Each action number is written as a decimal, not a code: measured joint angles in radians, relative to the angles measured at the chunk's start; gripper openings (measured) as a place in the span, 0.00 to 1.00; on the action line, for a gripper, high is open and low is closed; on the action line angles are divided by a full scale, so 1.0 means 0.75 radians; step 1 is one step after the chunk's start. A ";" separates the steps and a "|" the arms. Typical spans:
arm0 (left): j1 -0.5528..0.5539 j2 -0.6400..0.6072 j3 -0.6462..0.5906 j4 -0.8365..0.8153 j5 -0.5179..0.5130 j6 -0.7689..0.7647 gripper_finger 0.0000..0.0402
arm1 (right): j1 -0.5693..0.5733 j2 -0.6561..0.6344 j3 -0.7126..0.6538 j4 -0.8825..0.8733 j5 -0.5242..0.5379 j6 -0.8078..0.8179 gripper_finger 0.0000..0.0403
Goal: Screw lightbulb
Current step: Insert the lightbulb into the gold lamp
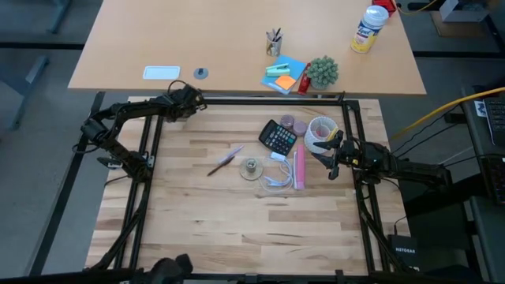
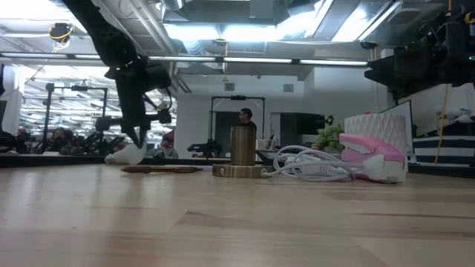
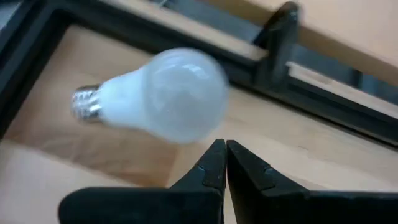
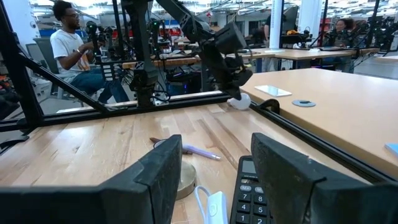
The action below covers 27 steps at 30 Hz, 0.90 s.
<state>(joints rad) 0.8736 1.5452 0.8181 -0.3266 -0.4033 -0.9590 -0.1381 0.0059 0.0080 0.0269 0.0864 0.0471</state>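
The lightbulb (image 3: pixel 165 93), frosted white with a silvery screw base (image 3: pixel 85 104), lies on its side on the wood near the table's far left corner; it also shows in the low view (image 2: pixel 126 154) and the right wrist view (image 4: pixel 239 101). My left gripper (image 3: pixel 225 155) is shut, its tips pointing down right beside the bulb's round end (image 1: pixel 186 99). A brass-coloured socket base (image 1: pixel 251 168) stands upright mid-table (image 2: pixel 241 152), with a white cord (image 1: pixel 276 180) beside it. My right gripper (image 4: pixel 214 180) is open and empty near the right side (image 1: pixel 331 154). My left gripper's shut fingertips (image 3: pixel 217 152) stand right at the edge of the bulb's round glass end (image 3: pixel 186 127), coming from above. I cannot tell whether they touch it. The bulb lies on the table.
A black calculator (image 1: pixel 278 136), a pink tool (image 1: pixel 300 170), a white woven basket and a pen (image 1: pixel 225 160) lie around the socket. A black frame (image 1: pixel 268 99) borders the table. A person sits beyond the table (image 4: pixel 71 46).
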 joint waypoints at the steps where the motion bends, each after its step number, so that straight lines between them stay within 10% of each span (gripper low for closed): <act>1: -0.004 0.000 0.000 0.013 -0.001 0.030 0.01 | 0.000 0.000 0.000 -0.001 0.000 0.000 0.49; 16: -0.090 0.000 0.000 0.009 -0.059 0.377 0.01 | 0.000 0.001 0.000 -0.002 -0.001 0.000 0.49; 27: -0.073 0.000 0.126 -0.511 -0.240 0.447 0.01 | 0.000 0.001 0.000 -0.002 -0.001 0.000 0.49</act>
<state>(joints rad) 0.8191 1.5452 0.9125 -0.7098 -0.5830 -0.6235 -0.1381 0.0063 0.0080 0.0257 0.0860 0.0471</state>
